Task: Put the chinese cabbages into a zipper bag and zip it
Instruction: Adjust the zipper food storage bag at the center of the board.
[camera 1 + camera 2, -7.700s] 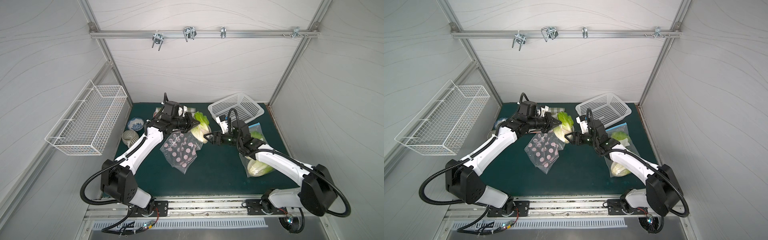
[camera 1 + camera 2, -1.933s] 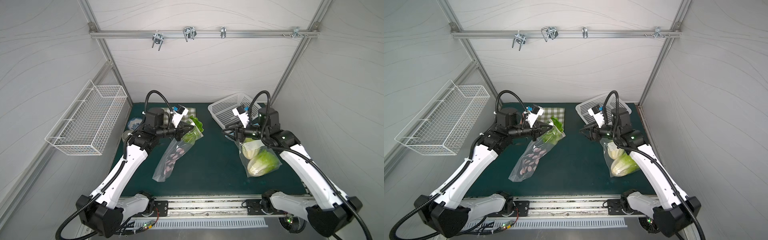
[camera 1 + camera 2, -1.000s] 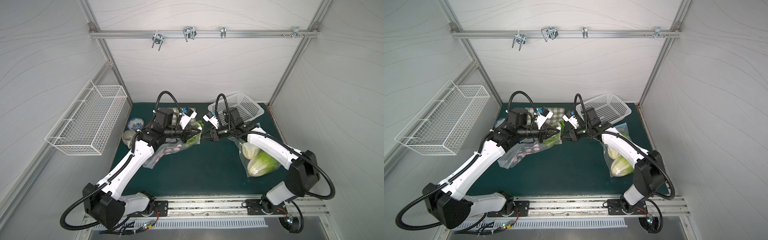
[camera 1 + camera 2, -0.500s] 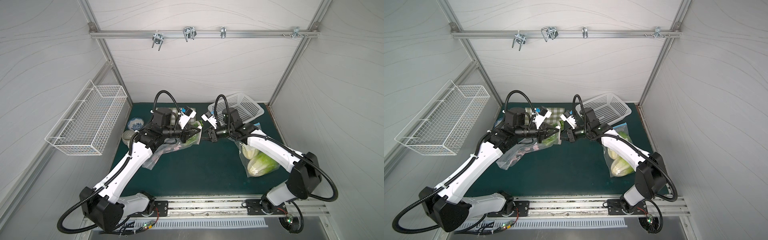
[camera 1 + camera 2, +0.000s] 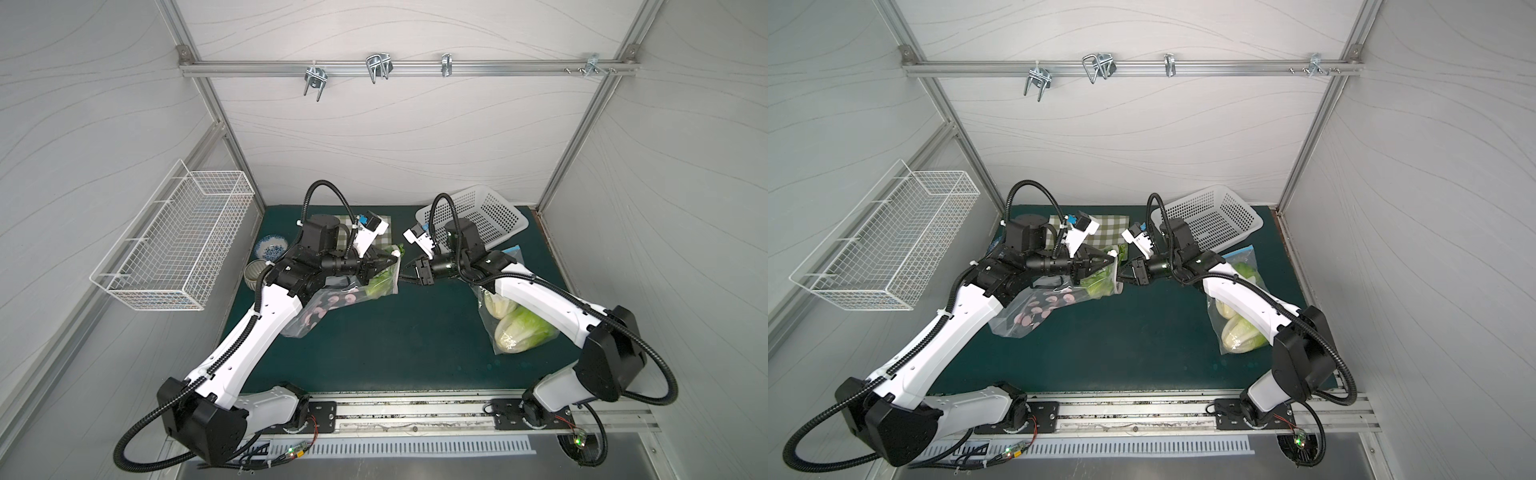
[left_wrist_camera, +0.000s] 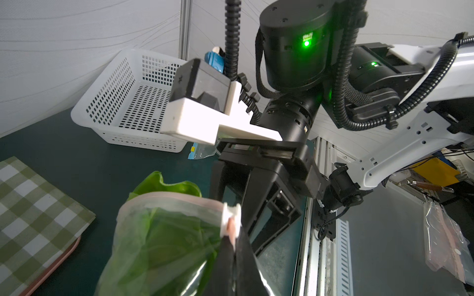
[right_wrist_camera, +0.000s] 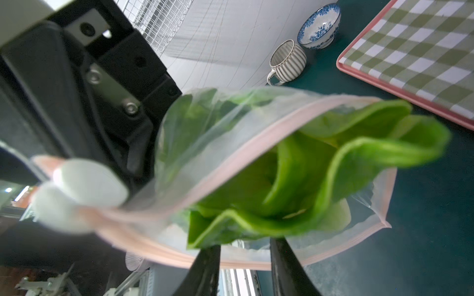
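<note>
At mid-mat both arms reach inward, forearms sloping down, claws nearly tip to tip. L gripper [image 5: 394, 262] is pinched tight on the zipper bag [image 5: 332, 299] at its pink rim, right by the white slider [image 6: 230, 220]; the bag's far end sags below the L forearm. R gripper [image 5: 409, 273] has its fingers spread at the mouth edge, gripping nothing I can see.

The chinese cabbages, 3 total: 1 cabbage [image 7: 295, 166] is in the held bag w/ leaves poking across the open rim; 2 more [image 5: 525, 330] are in a 2nd bag [image 5: 513, 253] w/ blue zip, on the mat [image 5: 395, 340] partly under the R forearm.

Around them:
- 1 white basket [image 5: 486, 216] behind the R arm
- 1 checked tray [image 5: 1104, 230]
- 1 blue bowl [image 5: 271, 246]
- 1 striped mug [image 5: 255, 272]
- 1 wire basket [image 5: 174, 245] on the L wall
</note>
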Tool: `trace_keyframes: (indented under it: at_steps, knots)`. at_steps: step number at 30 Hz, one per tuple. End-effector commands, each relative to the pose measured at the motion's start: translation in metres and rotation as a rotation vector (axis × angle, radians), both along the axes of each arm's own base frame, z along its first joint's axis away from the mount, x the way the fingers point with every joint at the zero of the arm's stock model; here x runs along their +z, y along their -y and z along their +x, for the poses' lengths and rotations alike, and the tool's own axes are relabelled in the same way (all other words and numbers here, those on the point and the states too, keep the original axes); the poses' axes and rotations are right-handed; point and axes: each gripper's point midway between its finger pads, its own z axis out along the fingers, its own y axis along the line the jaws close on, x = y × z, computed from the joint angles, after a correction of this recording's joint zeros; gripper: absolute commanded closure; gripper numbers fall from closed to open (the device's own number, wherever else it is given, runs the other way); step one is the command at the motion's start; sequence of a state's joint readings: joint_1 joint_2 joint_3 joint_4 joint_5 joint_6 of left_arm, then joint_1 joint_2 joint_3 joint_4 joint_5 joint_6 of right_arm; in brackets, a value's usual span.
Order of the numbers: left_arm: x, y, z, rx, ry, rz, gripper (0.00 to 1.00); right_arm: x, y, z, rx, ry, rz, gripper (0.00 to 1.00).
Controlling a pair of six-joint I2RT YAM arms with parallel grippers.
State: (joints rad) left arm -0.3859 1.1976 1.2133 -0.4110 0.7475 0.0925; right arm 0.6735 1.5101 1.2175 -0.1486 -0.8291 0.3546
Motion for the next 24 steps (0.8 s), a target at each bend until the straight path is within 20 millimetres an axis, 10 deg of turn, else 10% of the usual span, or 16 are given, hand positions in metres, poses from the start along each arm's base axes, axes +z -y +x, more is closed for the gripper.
trace_keyframes:
  at_steps: [1, 8, 24]
  knots:
    - [0.052, -0.011, -0.001, 0.001, 0.158, -0.081, 1.00, 0.021, 0.016, -0.002, -0.002, -0.017, 0.071, 0.60]
    - [0.058, -0.009, 0.001, -0.011, 0.169, -0.099, 1.00, 0.016, 0.037, -0.001, -0.086, -0.169, -0.015, 0.58]
    - [0.065, -0.002, 0.000, -0.051, 0.160, -0.126, 1.00, 0.026, 0.036, -0.005, -0.067, 0.329, 0.010, 0.53]
